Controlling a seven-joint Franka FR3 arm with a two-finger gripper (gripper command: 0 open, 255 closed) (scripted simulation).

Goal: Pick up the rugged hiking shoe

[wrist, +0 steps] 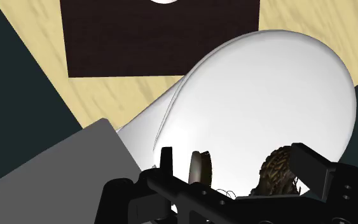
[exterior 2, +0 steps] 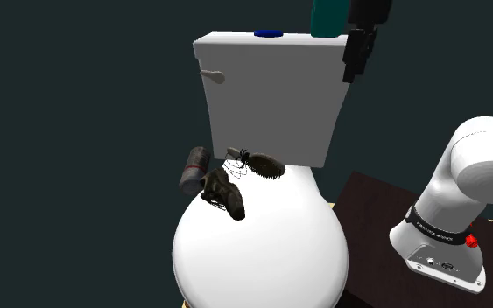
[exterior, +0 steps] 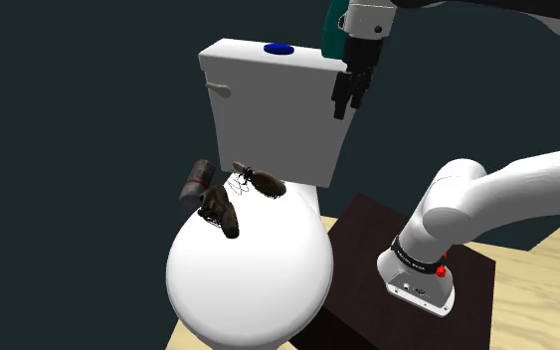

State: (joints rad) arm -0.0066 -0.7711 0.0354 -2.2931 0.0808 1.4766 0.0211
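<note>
— Pincer [wrist: 238,158] first, since it sits right under the wrist camera. Its two black fingers [wrist: 166,160] stand apart, released, with nothing clasped between them. A brown knobbly shape [wrist: 275,173] peeks up by one finger, and it belongs to the hiking shoe.

— Where is it in the wider pictures?

— At the upper right of the shoulder view the pincer [exterior: 343,99] hangs in front of the tank's top corner, well apart from the shoe. In the second exterior view it is also at the upper right [exterior 2: 355,57], next to a teal block [exterior 2: 327,17] that rises from the tank top.

— And the surface?

— It's a closed toilet lid [exterior: 258,283], white, glossy and rounded, filling the lower middle of the frame. Behind it stands the white tank [exterior: 268,119], with a blue button [exterior: 279,48] on top and a handle [exterior: 218,89] at its upper left.

— The task's thing?

— The hiking shoe [exterior: 220,212], dark brown and chunky, lies on the lid's upper left part, near its edge. Just beside it, closer to the tank, lies a brown oval brush with dark bristles. A grey cylinder [exterior: 197,182] with a red band tilts at the lid's left edge. I cannot tell whether it rests on the lid.

— The room?

— The walls [exterior: 69,149] are flat and dark teal-grey. A pale wooden floor [exterior: 546,298] shows at the lower right. On it stands the dark brown stand [exterior: 362,239] that carries the white arm [exterior: 506,199].
</note>
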